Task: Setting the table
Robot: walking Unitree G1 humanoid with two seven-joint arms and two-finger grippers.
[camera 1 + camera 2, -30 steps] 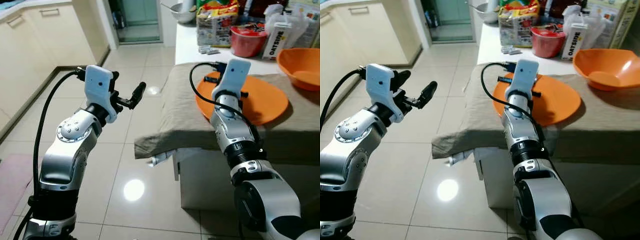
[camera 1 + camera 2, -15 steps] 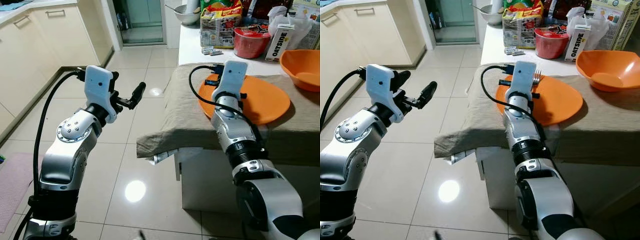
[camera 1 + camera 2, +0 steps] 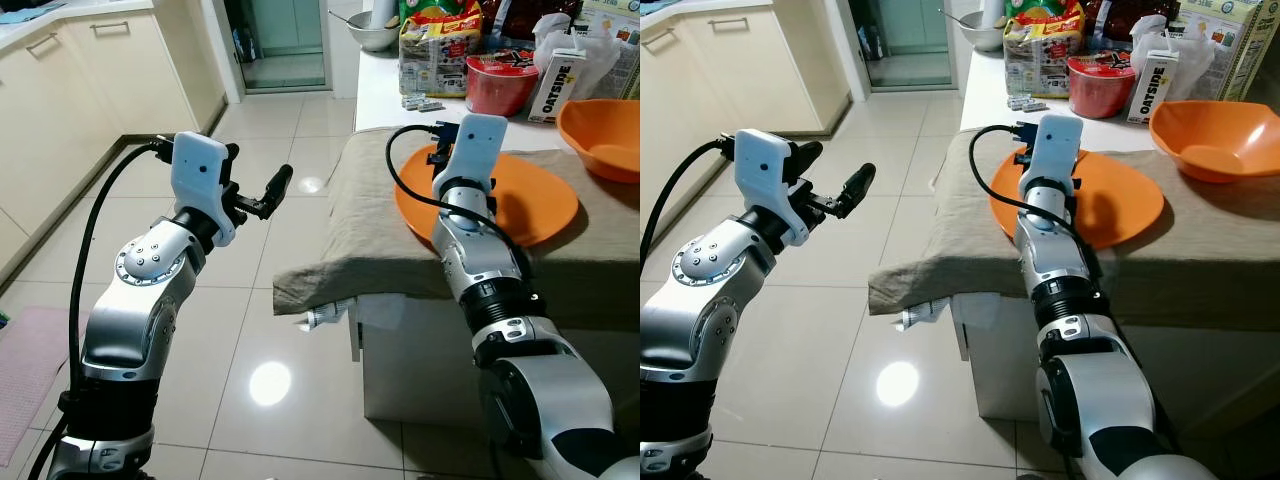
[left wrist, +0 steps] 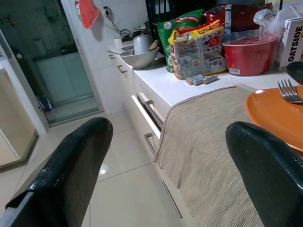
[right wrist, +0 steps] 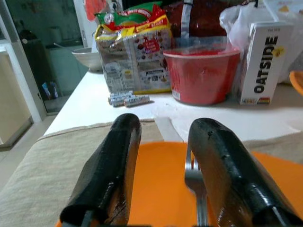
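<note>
An orange plate (image 3: 530, 195) lies on the beige cloth (image 3: 360, 220) covering the table's near end. A silver fork (image 5: 193, 177) rests on the plate, seen also in the left wrist view as a fork (image 4: 289, 91) at the plate's rim. My right gripper (image 5: 163, 125) hovers low over the plate, open, with the fork just beneath one finger and nothing gripped. In the eye views its wrist housing (image 3: 478, 145) hides the fingers. My left gripper (image 3: 255, 170) is open in the air over the floor, left of the table. An orange bowl (image 3: 600, 125) sits at the far right.
Behind the cloth, the white counter holds a red tub (image 3: 498, 80), an Oatside carton (image 3: 553, 85), snack bags (image 3: 430, 50) and a metal bowl (image 3: 368, 25). Cream cabinets (image 3: 70, 100) line the left. Glossy tiled floor (image 3: 260, 330) stretches to a doorway.
My right wrist has shifted slightly right and forward over the plate, now covering the fork in the eye views. The camera has moved a little. The left arm stays put.
</note>
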